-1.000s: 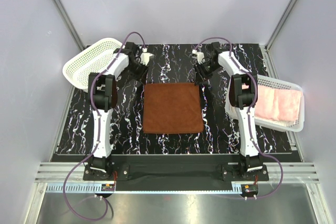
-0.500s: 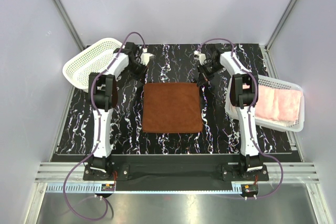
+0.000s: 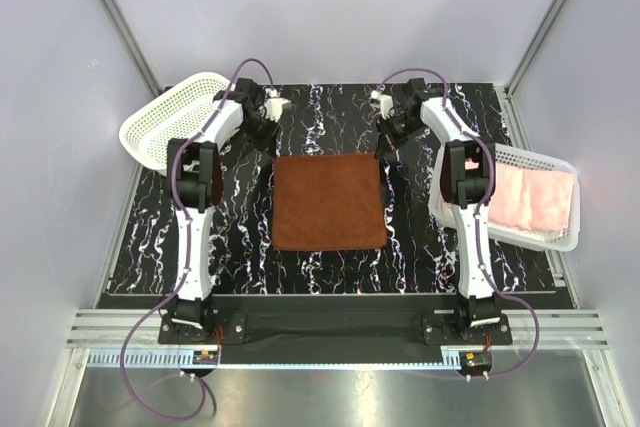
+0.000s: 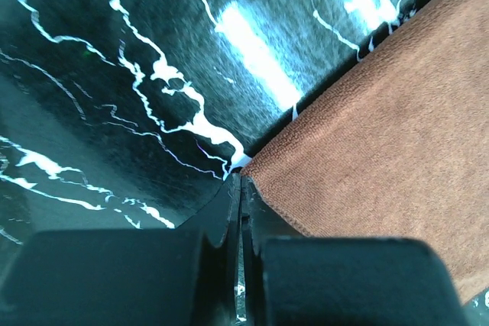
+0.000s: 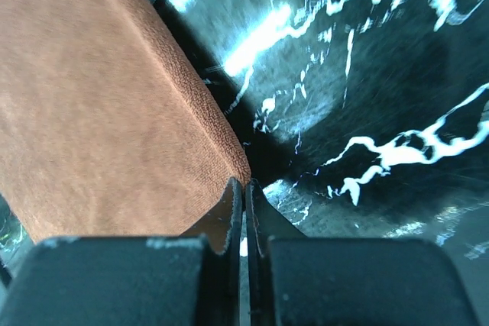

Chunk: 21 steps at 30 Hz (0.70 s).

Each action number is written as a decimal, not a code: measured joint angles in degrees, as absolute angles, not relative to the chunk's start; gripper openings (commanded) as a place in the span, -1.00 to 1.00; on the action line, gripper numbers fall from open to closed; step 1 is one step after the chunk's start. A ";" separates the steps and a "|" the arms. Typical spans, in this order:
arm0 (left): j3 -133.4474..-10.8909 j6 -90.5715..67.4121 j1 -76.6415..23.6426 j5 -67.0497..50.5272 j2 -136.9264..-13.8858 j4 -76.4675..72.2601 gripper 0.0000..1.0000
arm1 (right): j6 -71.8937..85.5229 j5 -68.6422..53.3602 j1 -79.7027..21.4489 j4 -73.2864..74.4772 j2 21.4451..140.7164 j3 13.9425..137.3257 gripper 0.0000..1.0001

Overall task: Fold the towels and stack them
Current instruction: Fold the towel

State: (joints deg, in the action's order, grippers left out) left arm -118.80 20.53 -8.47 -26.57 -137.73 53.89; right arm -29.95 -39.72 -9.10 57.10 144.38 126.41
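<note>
A brown towel [image 3: 330,203] lies spread flat in the middle of the black marbled table. My left gripper [image 3: 270,147] is at its far left corner and my right gripper [image 3: 385,150] is at its far right corner. In the left wrist view the jaws [image 4: 238,179] are closed with the towel's corner [image 4: 263,173] pinched at their tips. In the right wrist view the jaws [image 5: 246,183] are closed on the other corner [image 5: 233,166], which rises a little off the table. A folded pink towel [image 3: 525,197] lies in the right basket.
An empty white basket [image 3: 165,122] sits tilted at the table's far left. A second white basket [image 3: 562,165] holding the pink towel is at the right edge. Grey walls enclose the table on three sides.
Both grippers have shifted slightly toward the far side, and the brown towel has slid a little that way with them.
</note>
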 measured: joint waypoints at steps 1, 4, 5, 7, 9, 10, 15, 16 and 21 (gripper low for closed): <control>-118.80 20.47 -8.45 -26.57 -137.53 53.67 -1.00 | -29.93 -39.75 -9.10 56.31 143.68 125.93 -1.00; -118.80 19.79 -8.43 -26.59 -136.09 52.62 -1.00 | -29.98 -39.72 -9.10 53.12 140.68 124.31 -1.00; -118.80 19.62 -8.43 -26.59 -135.52 52.40 -1.00 | -30.00 -39.72 -9.10 52.07 139.72 123.90 -1.00; -118.80 19.44 -8.43 -26.59 -134.34 51.94 -1.00 | -30.04 -39.59 -9.10 50.19 138.17 123.22 -1.00; -118.80 19.35 -8.43 -26.55 -133.36 51.42 -1.00 | -30.24 -39.42 -9.10 48.07 136.46 121.95 -1.00; -118.80 19.25 -8.40 -26.55 -132.97 51.18 -1.00 | -30.28 -39.20 -9.10 47.29 135.85 121.32 -1.00; -118.54 19.05 -8.43 -26.52 -131.28 50.57 -1.00 | -31.20 -38.17 -9.08 43.90 133.80 117.67 -1.00; -118.39 19.05 -8.43 -26.55 -130.85 50.50 -1.00 | -31.33 -37.80 -9.08 42.92 133.56 116.66 -1.00; -115.20 19.07 -8.45 -26.55 -127.48 49.58 -1.00 | -31.66 -35.55 -9.08 39.64 132.66 111.94 -1.00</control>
State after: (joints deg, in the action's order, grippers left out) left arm -115.20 19.07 -8.45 -26.55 -127.48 49.58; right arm -31.66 -35.55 -9.08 39.64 132.66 111.94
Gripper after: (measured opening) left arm 0.008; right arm 0.018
